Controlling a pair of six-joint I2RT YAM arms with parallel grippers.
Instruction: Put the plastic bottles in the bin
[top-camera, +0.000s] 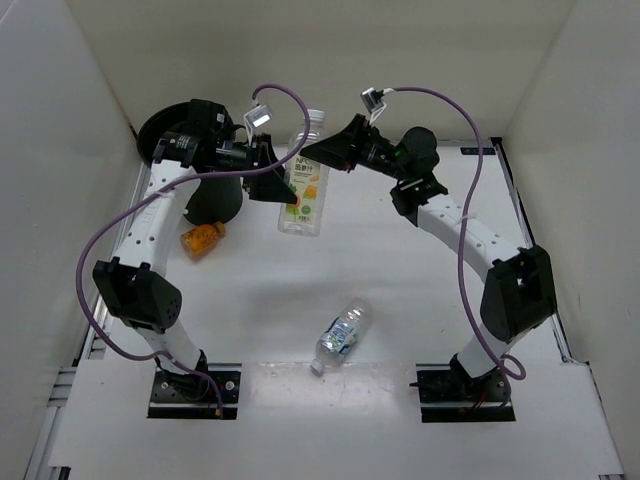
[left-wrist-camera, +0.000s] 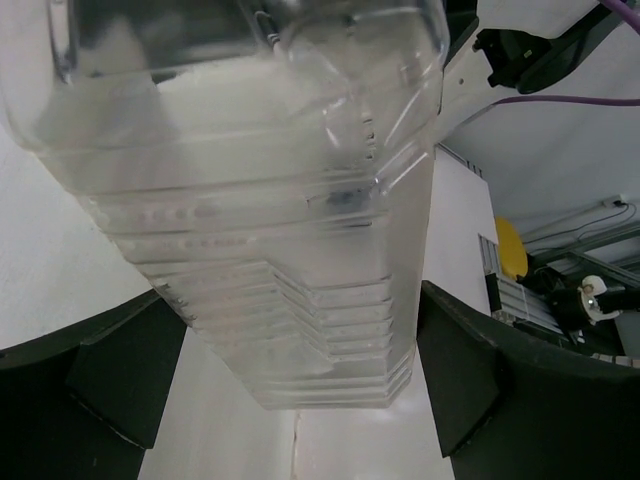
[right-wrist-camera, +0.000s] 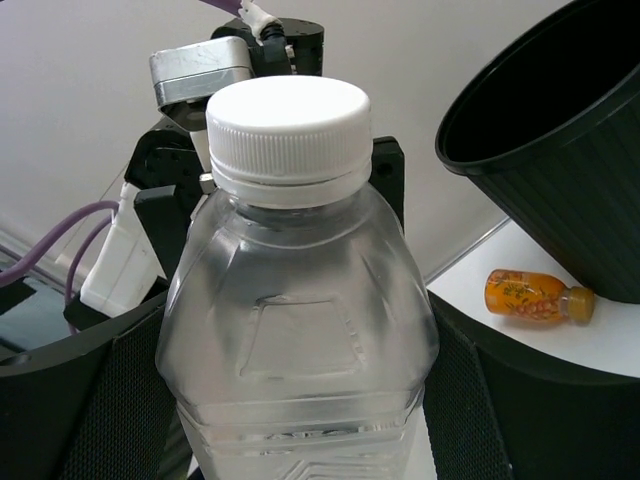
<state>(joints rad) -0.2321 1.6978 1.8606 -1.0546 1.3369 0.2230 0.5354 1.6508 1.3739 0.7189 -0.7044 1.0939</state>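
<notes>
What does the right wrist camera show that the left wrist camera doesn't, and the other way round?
Only the right wrist view shows the white cap, the black bin and a small orange bottle lying beside the bin. Only the left wrist view shows the ribbed base end and part of the right arm beyond it. Both show the same large clear bottle, which fills the gap between that camera's own fingers.

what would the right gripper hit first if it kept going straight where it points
The right gripper already has the clear bottle between its jaws; behind that, probably the left gripper, depth unclear.
</notes>
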